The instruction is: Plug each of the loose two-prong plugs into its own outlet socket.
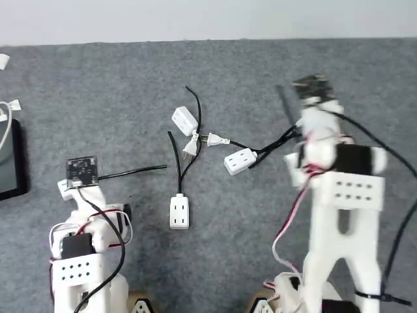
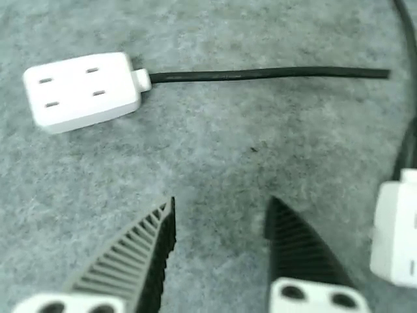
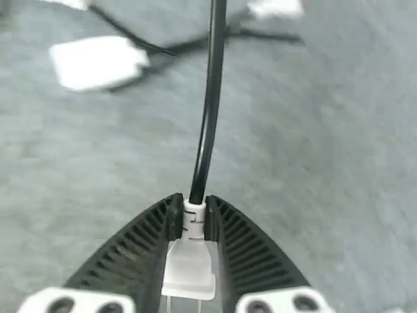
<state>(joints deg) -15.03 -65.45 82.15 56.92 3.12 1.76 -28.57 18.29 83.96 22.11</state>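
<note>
**A:** What is held at this moment?

**B:** A white two-prong plug is clamped in the right gripper. The jaws are closed tight on its neck, just where the black cord leaves it. Nothing is held by the left gripper. Its jaws are partly open over bare grey carpet, and one outlet socket is seen just ahead of them, slots up.

**A:** And where are the other pieces found?

**B:** In the high view a cluster is seen at the centre of the frame. A loose plug lies there, with an upper socket above and left of it. A right-hand socket is placed just right of centre, and a lower socket below centre.

**A:** What could be spoiled from here?

**B:** The plug is gripped only at its narrow neck. It could be twisted in the jaws once the prongs are pressed against a socket face, and the slots would then be missed. None of the sockets is seen to be fixed, so any of them could be shoved across the carpet rather than entered, unless it is braced by the free gripper. The cord, though, is a short piece with a free end, clear of the cluster, so neighbouring pieces are not tied to it.
</note>
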